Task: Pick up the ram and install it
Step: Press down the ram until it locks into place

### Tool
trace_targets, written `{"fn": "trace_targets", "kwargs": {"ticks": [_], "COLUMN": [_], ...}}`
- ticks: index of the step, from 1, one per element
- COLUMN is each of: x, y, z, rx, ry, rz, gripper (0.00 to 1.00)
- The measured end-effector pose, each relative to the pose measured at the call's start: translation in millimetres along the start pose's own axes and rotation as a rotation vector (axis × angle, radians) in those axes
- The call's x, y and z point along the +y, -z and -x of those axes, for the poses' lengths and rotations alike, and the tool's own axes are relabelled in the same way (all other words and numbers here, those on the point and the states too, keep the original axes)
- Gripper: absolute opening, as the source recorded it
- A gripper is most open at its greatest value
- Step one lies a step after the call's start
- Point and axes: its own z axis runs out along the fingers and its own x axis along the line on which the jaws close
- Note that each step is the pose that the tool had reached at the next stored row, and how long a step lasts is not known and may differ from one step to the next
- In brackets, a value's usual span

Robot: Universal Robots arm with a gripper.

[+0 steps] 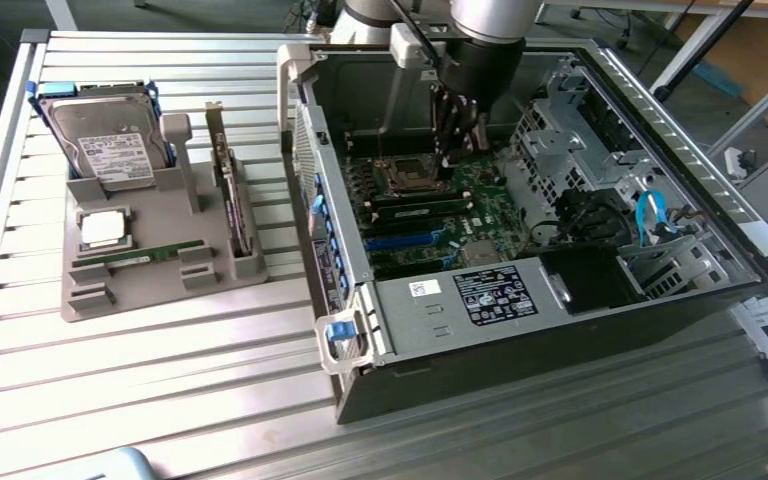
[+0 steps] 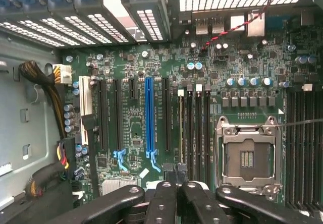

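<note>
Gripper (image 1: 462, 150) hung inside the open computer case (image 1: 357, 340), upper centre of the exterior view, low over the motherboard (image 2: 136, 128) and just beside the empty processor socket (image 2: 247, 156). Fingers (image 2: 164, 199) were pressed together with nothing visibly between them. The ram (image 1: 137, 256) lay in the grey parts tray (image 1: 157, 300) at the left of the exterior view, well apart from the gripper, below the silver processor chip (image 1: 104, 228) and the hard drive (image 1: 111, 145). It seemed to sit on edge in a cradle. Its long axis ran across the frame, with the right end slightly higher and pointing toward the case, near the foot of the upright expansion card (image 1: 231, 200). A thin pale edge ran along one memory slot (image 2: 180, 128); could not tell whether a stick was seated there. Risks, as judged: closed fingers this near the board could clip the socket pins or a slot latch if the arm dropped or drifted. At the tray, shut fingers would shove the thin stick instead of straddling it, or catch the neighbouring card. A grip off-centre would let the ram tilt, and a tilted or reversed stick would jam in its slot.
</note>
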Motion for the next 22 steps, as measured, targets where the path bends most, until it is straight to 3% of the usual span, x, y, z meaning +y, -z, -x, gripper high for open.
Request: {"fn": "trace_targets", "kwargs": {"ticks": [11,22], "x": [-16.9,-41.8], "y": [-0.1,-0.2], "z": [0.5,1.2], "rx": [0.0004,0.004], "ry": [0.0,0.0], "rz": [-0.0001,-0.0001], "gripper": [0.11,0.11]}}
